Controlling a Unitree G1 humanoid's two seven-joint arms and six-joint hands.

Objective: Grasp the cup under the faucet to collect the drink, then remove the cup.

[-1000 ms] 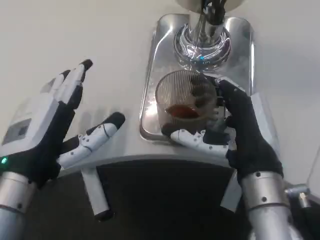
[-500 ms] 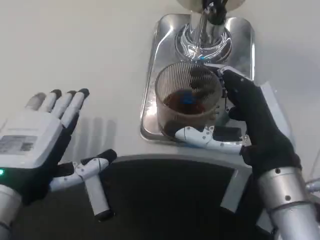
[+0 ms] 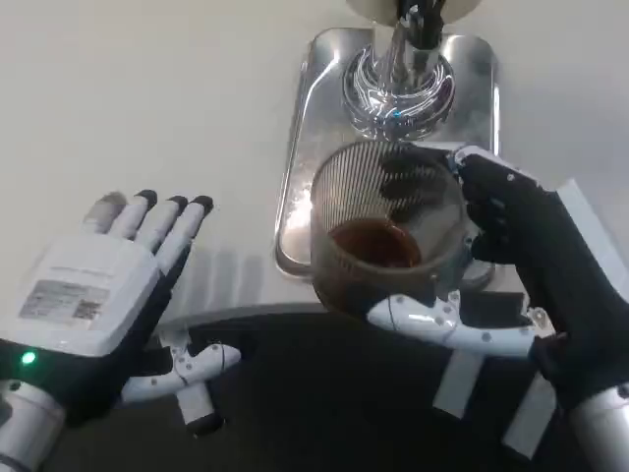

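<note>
Since half a second back, my right hand (image 3: pixel 536 285) has brought the cup (image 3: pixel 385 241) toward me, off the middle of the tray (image 3: pixel 295 197) and over its near lip, and the left hand (image 3: pixel 98 305) has dropped nearer the table's front edge.

Taking the tray as my landmark: it lies long-ways away from me, with the faucet (image 3: pixel 398 84) standing at its far end. The cup stands upright just my side of the faucet base, no longer under the spout as far as I can judge, its bottom overlapping the tray's near rim. Dark drink (image 3: pixel 373 241) sits low inside it.

My right hand wraps the cup from the tray's right side: black fingers (image 3: pixel 486 197) against the far-right wall, the white thumb (image 3: pixel 442 324) curling under the near side. So the cup is held, its long axis vertical, directly left of that palm.

My left hand lies well to the tray's left, palm down, fingers spread, holding nothing. It is clearly the farther hand and has no part in this.

I judge the collecting done and the removal under way; what is left is to carry the cup clear of the tray's near edge, keeping it level so the drink stays in.
</note>
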